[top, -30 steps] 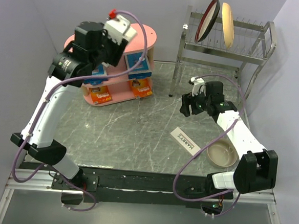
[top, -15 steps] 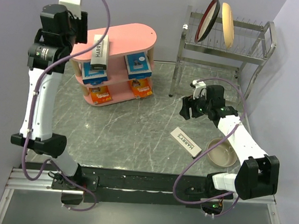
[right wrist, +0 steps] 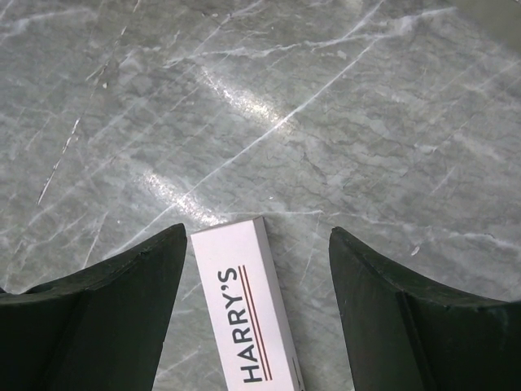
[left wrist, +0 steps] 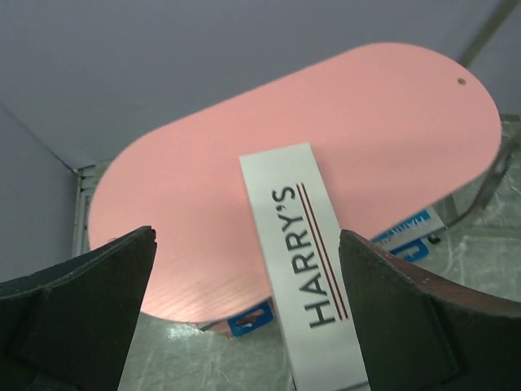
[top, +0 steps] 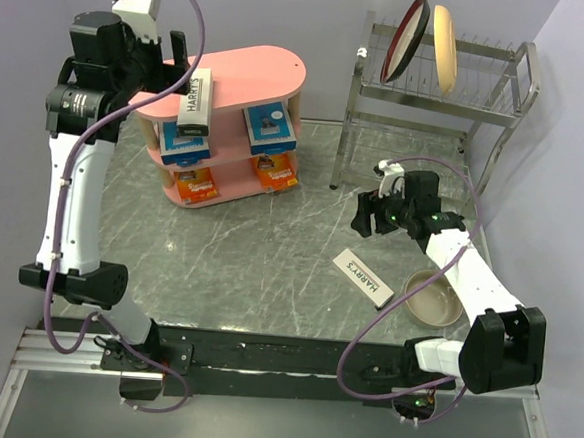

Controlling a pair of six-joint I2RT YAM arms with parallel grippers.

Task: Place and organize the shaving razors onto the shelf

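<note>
The pink shelf (top: 267,72) stands at the far left. A white HARRY'S box (top: 197,102) lies on its top, hanging over the front edge. Two blue-and-white cards (top: 269,127) sit on the middle tier and two orange cards (top: 198,186) on the bottom tier. My left gripper (top: 178,61) is open and empty, above and left of that box; in the left wrist view the box (left wrist: 305,269) lies between the fingers on the pink top (left wrist: 187,179). A second HARRY'S box (top: 363,277) lies on the table. My right gripper (top: 368,212) is open above its end (right wrist: 244,318).
A steel wire dish rack (top: 430,103) with two upright plates (top: 405,36) stands at the far right. A beige bowl (top: 435,299) sits on the table at the right, just beside the loose box. The right arm's cable loops near the bowl.
My left gripper let go of the HARRY'S box on the shelf top and drew back up and to the left. My right gripper barely shifted.
</note>
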